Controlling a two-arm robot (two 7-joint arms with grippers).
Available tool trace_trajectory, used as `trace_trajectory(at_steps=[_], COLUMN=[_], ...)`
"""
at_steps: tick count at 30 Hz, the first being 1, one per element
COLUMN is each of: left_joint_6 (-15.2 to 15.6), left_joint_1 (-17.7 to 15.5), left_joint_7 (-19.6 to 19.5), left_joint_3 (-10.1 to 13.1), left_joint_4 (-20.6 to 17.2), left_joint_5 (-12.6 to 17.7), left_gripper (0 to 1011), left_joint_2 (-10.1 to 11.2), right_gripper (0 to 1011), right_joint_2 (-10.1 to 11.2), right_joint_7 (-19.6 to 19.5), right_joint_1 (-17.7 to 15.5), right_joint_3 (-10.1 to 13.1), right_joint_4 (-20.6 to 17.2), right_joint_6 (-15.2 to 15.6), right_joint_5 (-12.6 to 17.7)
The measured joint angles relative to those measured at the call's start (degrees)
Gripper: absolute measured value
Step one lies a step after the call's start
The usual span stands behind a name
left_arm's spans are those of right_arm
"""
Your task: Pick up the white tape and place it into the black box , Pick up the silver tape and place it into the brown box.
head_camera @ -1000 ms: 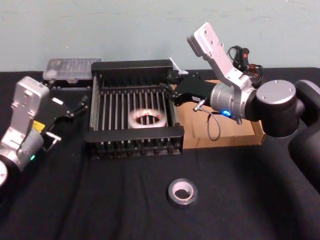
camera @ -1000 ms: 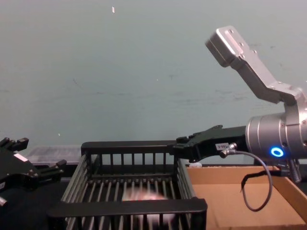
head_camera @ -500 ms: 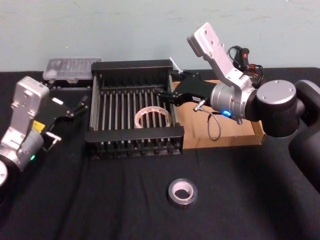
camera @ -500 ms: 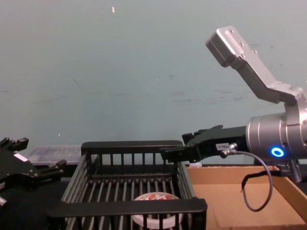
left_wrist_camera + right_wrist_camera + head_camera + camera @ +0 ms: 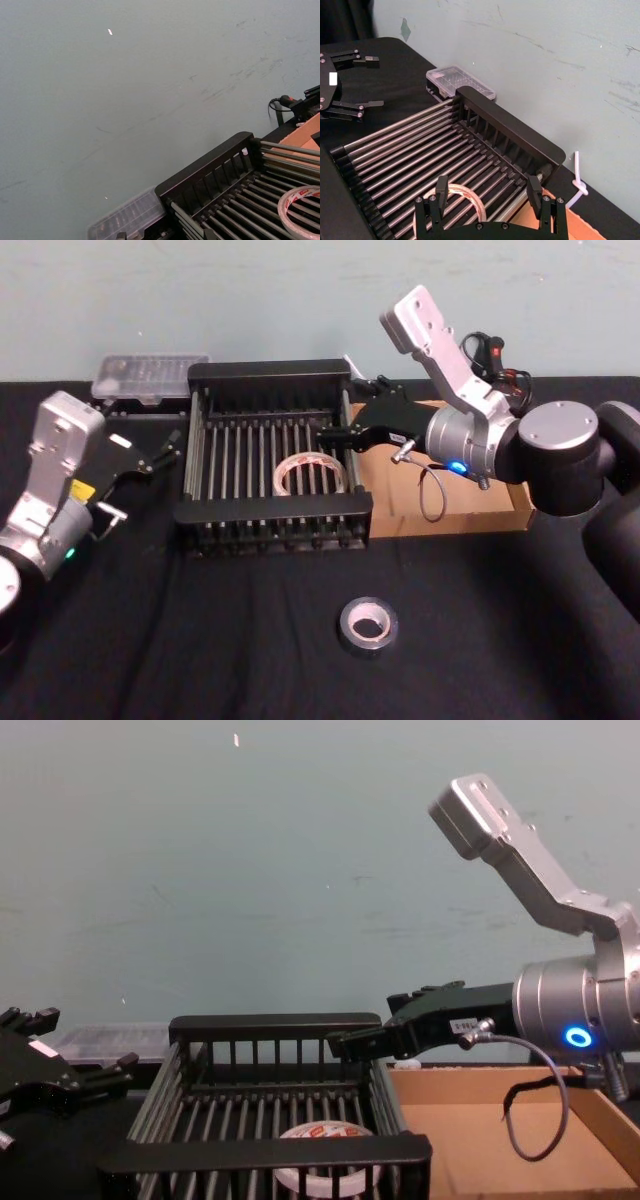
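The white tape (image 5: pixel 283 475) (image 5: pixel 325 1132) (image 5: pixel 300 210) lies flat on the bars of the black box (image 5: pixel 270 370) (image 5: pixel 270 1152), near its right front. My right gripper (image 5: pixel 350 412) (image 5: pixel 487 192) hovers open over the box's right side, above the tape (image 5: pixel 470 195) and holding nothing. The silver tape (image 5: pixel 367 644) rests on the black cloth in front of the box. The brown box (image 5: pixel 470 500) (image 5: pixel 490 1140) sits just right of the black box, under my right arm. My left gripper (image 5: pixel 140 478) (image 5: pixel 362 80) stays open and idle left of the black box.
A clear plastic case (image 5: pixel 150 375) (image 5: pixel 460 82) lies behind the black box's left corner, against the wall. A white cord (image 5: pixel 577 185) hangs by the brown box's back corner. Black cloth covers the table; room is free around the silver tape.
The right gripper's fingers have spread wide apart. The white tape, blurred in motion inside the black box a second ago, has settled flat on its bars. The left arm has kept still.
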Motion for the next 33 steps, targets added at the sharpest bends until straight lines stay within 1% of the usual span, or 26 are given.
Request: trace_trajectory(at_steps=[3, 9, 15, 18, 19, 21, 22, 25, 26, 28, 29, 32, 33], left_joint_6=[0.0, 0.0, 0.0, 0.0, 0.0, 0.0, 0.0, 0.0, 0.0, 0.0, 0.0, 0.0, 0.0], left_joint_1=[0.0, 0.0, 0.0, 0.0, 0.0, 0.0, 0.0, 0.0, 0.0, 0.0, 0.0, 0.0, 0.0], left_joint_7=[0.0, 0.0, 0.0, 0.0, 0.0, 0.0, 0.0, 0.0, 0.0, 0.0, 0.0, 0.0, 0.0], left_joint_3=[0.0, 0.0, 0.0, 0.0, 0.0, 0.0, 0.0, 0.0, 0.0, 0.0, 0.0, 0.0, 0.0], left_joint_4=[0.0, 0.0, 0.0, 0.0, 0.0, 0.0, 0.0, 0.0, 0.0, 0.0, 0.0, 0.0, 0.0], left_joint_5=[0.0, 0.0, 0.0, 0.0, 0.0, 0.0, 0.0, 0.0, 0.0, 0.0, 0.0, 0.0, 0.0], left_gripper=[1001, 1001, 1001, 1001, 1001, 1001, 1001, 1001, 1001, 1001, 1001, 1001, 1001], left_joint_2=[0.0, 0.0, 0.0, 0.0, 0.0, 0.0, 0.0, 0.0, 0.0, 0.0, 0.0, 0.0, 0.0], right_gripper=[1002, 1002, 1002, 1002, 1002, 1002, 1003, 1002, 1002, 1002, 1002, 1002, 1002], right_joint_2=[0.0, 0.3, 1.8, 3.0, 3.9, 4.8, 5.7, 7.1, 8.0, 9.0, 9.9, 11.3, 12.2], right_joint_7=[0.0, -1.0, -1.4, -1.2, -0.9, -0.6, -0.3, 0.2, 0.5, 0.9, 1.3, 1.8, 2.0], right_joint_1=[0.0, -0.6, -1.8, -2.8, -3.4, -4.1, -4.8, -6.0, -6.9, -7.9, -8.8, -10.5, -11.6], right_joint_3=[0.0, 1.1, 2.6, 3.3, 3.7, 4.1, 4.4, 5.0, 5.3, 5.7, 6.1, 6.7, 7.0], right_joint_4=[0.0, -1.4, -4.1, -6.1, -7.3, -8.6, -9.7, -11.6, -12.9, -14.2, -15.4, -17.3, -18.5], right_joint_6=[0.0, 0.8, 2.9, 4.1, 4.6, 5.1, 5.5, 6.1, 6.5, 6.9, 7.3, 8.0, 8.5], right_joint_5=[0.0, -0.1, -0.3, -0.1, 0.1, 0.3, 0.6, 1.1, 1.5, 2.0, 2.6, 3.7, 4.4])
